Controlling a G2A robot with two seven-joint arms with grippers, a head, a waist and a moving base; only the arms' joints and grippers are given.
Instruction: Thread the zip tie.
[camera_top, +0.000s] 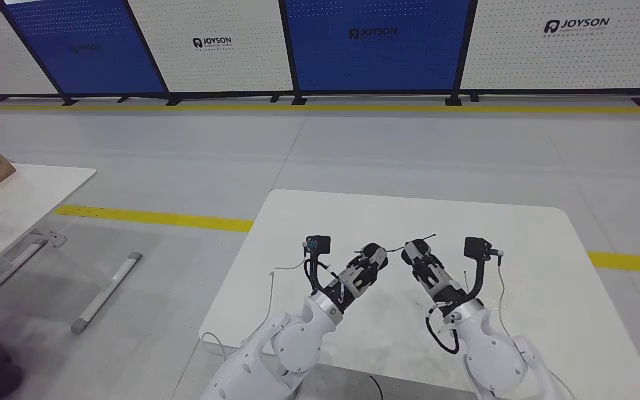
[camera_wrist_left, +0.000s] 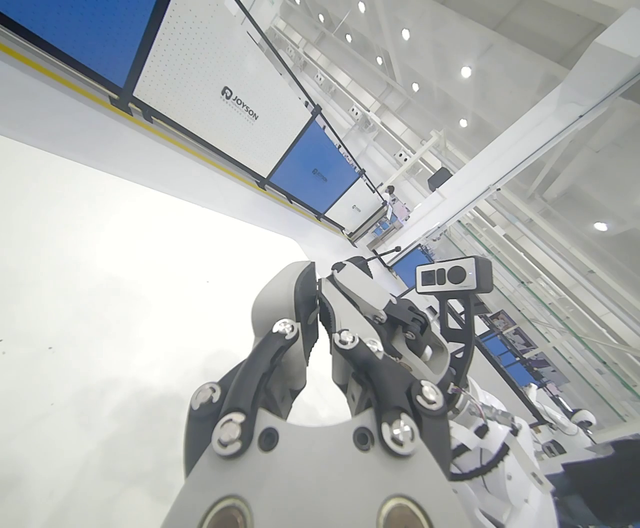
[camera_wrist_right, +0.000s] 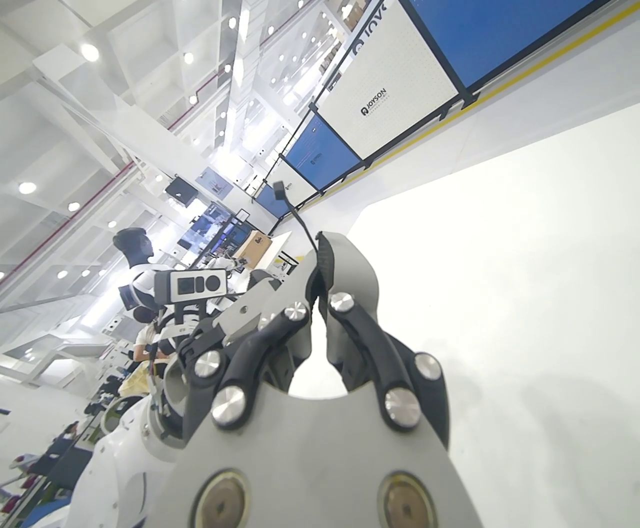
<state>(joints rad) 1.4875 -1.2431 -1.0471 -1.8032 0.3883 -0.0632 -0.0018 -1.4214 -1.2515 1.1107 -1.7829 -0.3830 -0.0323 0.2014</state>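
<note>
Nearest, there are two grippers, both raised above the one white table (camera_top: 500, 230) and angled toward each other so that their tips sit just beside one another. The right gripper (camera_wrist_right: 320, 265) has its fingers pressed together on the single black zip tie (camera_wrist_right: 302, 224). The strap comes out from between the fingertips and curves up and away, ending in its small square head, free in the air. The left gripper (camera_wrist_left: 317, 295) also has its fingers closed against each other, with no gap between the pads; whether the tie's other end is pinched there cannot be told. From above, a thin dark line runs across the short space between the two tips, with the rest of the tie slanting off past the right gripper. Farther off, a second white table (camera_top: 40, 190) stands to the left. Two yellow lines cross the grey floor, one (camera_top: 150, 217) passing behind the work table and one at the foot of the back wall. That wall shows two blue panels (camera_top: 380, 40) set between white ones.
</note>
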